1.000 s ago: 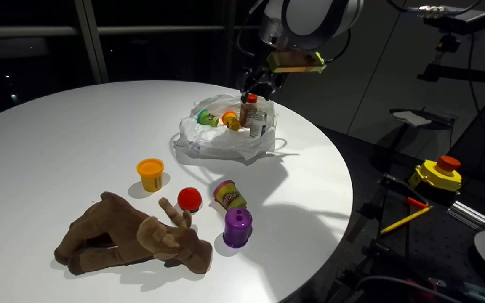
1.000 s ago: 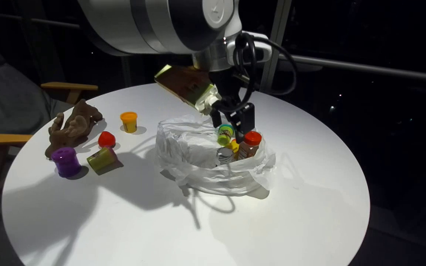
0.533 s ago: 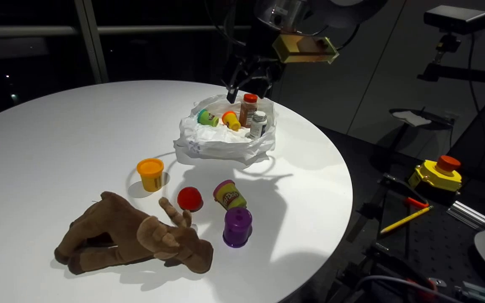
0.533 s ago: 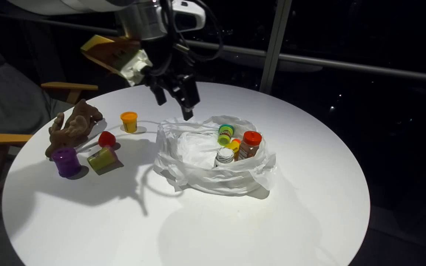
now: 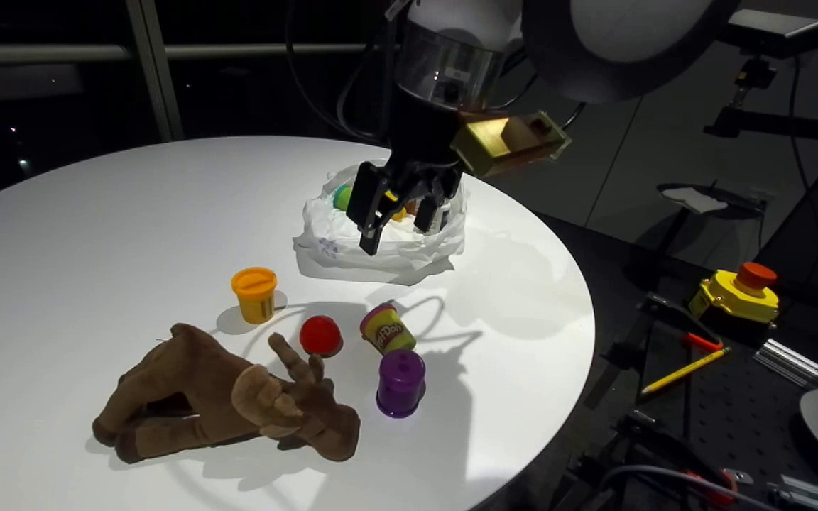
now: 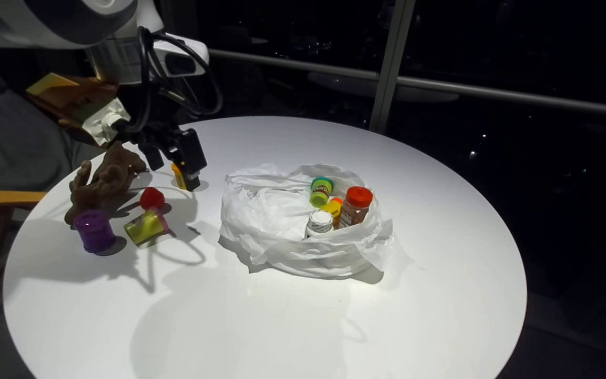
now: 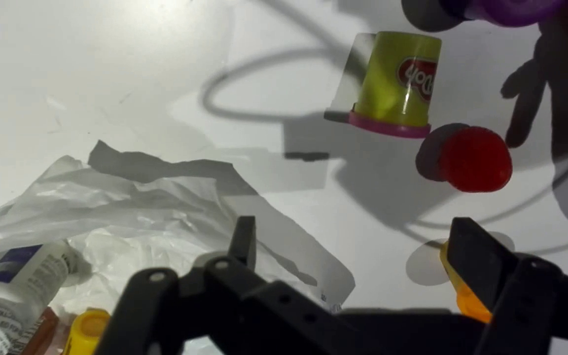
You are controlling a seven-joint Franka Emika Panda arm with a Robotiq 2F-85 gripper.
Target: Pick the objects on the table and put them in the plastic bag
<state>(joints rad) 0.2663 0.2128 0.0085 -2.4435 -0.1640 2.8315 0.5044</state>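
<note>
The tool [image 7: 354,236] is wide and empty; the pink-lidded tub [image 7: 393,84] inside the worktop [image 5: 132,234] edge, likely light, stiff, slick, looks best pinched mid-barrel.

White table [image 5: 132,206] | plastic bag [image 6: 303,255] | orange tub [image 5: 254,294] | red object [image 5: 320,335] | Play-Doh can [image 5: 388,330], sideways | purple canister [image 5: 400,383] | plush animal [image 5: 217,390]

In an exterior view, a bag [image 6: 303,258] sits mid-frame on a table [image 6: 282,326], two bottles [image 6: 354,212] and two tubs [image 6: 320,193] in its right half. Frame left, a toy animal [image 6: 112,181] lies above a container [image 6: 96,234]; rightward, a tipped tub [image 6: 144,227], a ball [image 6: 152,198] above it, an upright tub [image 6: 178,178] higher still.
</note>
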